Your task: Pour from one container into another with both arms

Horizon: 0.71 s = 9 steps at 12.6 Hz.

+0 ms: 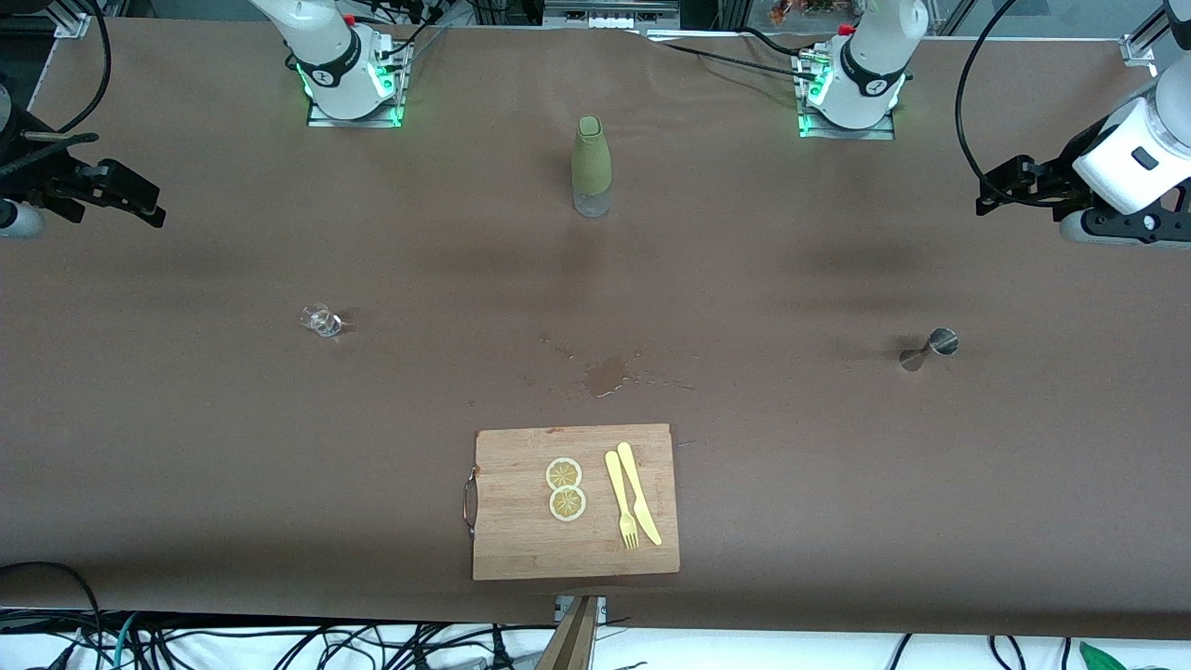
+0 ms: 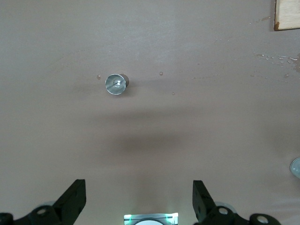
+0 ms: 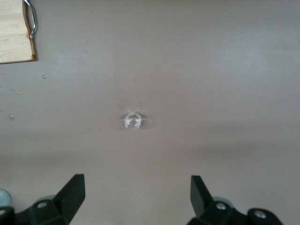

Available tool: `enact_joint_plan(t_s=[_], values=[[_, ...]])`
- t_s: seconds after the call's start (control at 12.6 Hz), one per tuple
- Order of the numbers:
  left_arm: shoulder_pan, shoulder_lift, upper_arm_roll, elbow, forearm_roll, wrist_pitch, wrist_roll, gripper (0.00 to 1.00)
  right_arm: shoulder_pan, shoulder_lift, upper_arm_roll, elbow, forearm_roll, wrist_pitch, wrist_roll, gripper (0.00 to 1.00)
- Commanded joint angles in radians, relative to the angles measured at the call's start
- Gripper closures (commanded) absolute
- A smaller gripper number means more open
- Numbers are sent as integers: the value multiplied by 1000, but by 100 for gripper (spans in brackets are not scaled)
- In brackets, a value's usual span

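Both pincers are being held released: the left pincer (image 2: 139,199) above the small steel jigger (image 2: 116,84), the right pincer (image 3: 137,197) above the small clear glass (image 3: 133,120), at opposite bench ends.

A bottle (image 1: 591,167) stands on the worktop (image 1: 186,447) between the arm bases. Nearer the camera lies a cutting board (image 1: 521,540) carrying two lemon slices (image 1: 565,489), a fork (image 1: 621,501) and a knife (image 1: 639,492). A glass (image 1: 322,320) sits toward the right arm's end, a jigger (image 1: 929,349) toward the left arm's.

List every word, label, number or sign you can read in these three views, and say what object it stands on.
No text can be read in any view.
Bottle: green sleeve, no lettering visible.
Jigger, small glass, cutting board: unmarked.
Arm bases: a small dark mark on the collar, too small to read.
Left tool and right tool: open, unmarked.
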Motion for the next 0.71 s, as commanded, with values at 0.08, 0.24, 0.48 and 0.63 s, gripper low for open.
enact_joint_plan(t_s=[0.08,0.24,0.48,0.63], values=[[7,-5,2,4,19,7,28,0,-2,-8,0,-1,11,-9,6,0],[35,-5,2,4,17,24,105,0,-2,-10,0,-1,12,-9,3,0],[151,15,4,-4,-65,33,266,0,1,-8,3,-1,11,-9,0,0],[208,38,4,-4,-124,53,378,0,11,-6,3,-2,11,-9,-5,0]])
